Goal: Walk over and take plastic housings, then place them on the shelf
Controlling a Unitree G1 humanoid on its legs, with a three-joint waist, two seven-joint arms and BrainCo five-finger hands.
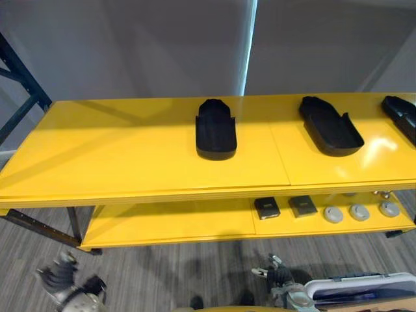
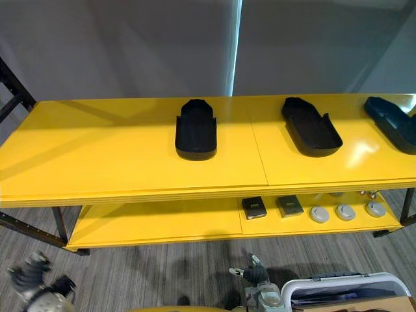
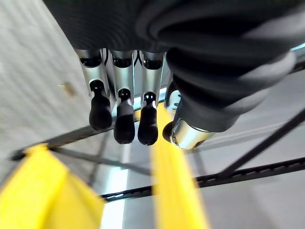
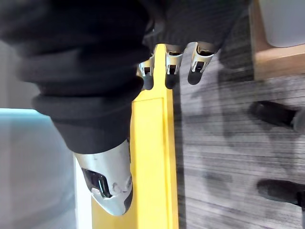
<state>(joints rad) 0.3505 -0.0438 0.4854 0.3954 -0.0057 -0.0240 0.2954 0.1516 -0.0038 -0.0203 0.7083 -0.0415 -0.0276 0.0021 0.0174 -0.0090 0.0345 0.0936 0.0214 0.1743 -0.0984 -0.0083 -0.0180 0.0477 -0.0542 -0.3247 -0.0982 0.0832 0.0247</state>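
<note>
Grey wall fills the top of the frame behind a long yellow shelf [image 1: 130,156], and striped grey floor [image 1: 169,273] runs along the bottom. You have three black housings lying on the shelf's top board, well apart from one another. The centre housing [image 1: 215,130] lies in the middle of the frame, the right housing [image 1: 330,125] sits toward the upper right at a slant, and the edge housing [image 1: 403,116] is cut off by the right border. On the lower board [image 1: 169,221], at lower right, you can see two small dark boxes [image 1: 267,208] side by side and, just right of them, a row of three round grey discs [image 1: 359,211]. A white bin [image 1: 364,286] sits in the bottom right corner. Your left hand [image 1: 62,278] hangs at the lower left above the floor. Its wrist view shows the fingers [image 3: 125,119] straight in a row with the thumb [image 3: 183,133] apart, gripping nothing. Your right hand [image 1: 279,274] hangs at the bottom, right of centre, just left of the bin, its fingers [image 4: 171,67] loosely relaxed and empty. Both hands are well below the top board, apart from the housings.
</note>
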